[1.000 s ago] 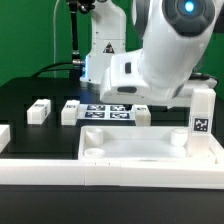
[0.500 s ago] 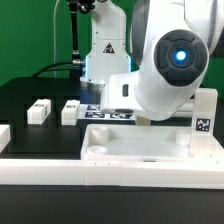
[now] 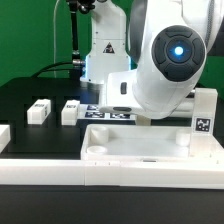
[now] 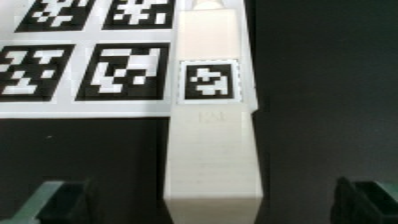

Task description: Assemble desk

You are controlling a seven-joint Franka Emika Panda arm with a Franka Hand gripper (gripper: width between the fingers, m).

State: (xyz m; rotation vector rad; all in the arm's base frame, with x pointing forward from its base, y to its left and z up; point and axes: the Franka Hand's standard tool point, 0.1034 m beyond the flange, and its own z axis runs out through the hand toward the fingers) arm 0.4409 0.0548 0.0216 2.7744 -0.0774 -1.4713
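Where the exterior view is nearest, a long white border rail [image 3: 60,178] runs across the front. Just behind it the desk panel [image 3: 150,150] lies flat, a large white rimmed rectangle with a round recess near its far corner on the exterior view's left. At the panel's near edge, toward the exterior view's right, an upright leg [image 3: 204,112] stands with its black-and-white tag facing the camera; whether it sits in the panel or just on it I cannot tell. Farther back, on the black table [image 3: 25,92], a small leg [image 3: 38,110] and a second small leg [image 3: 70,109] lie side by side, near each other but apart, toward the exterior view's left. Just to their right lies the marker board [image 3: 104,113], partly covered by the white arm [image 3: 165,60], which fills the middle and right and hides its own tool from that camera. In the wrist view the gripper [image 4: 210,203] has its jaws spread wide and holds nothing. Its dark fingers [image 4: 54,200] stand clear on either side of a lying leg [image 4: 210,120], a long white block with its tag facing up, stretched along the edge of the marker board [image 4: 71,60].
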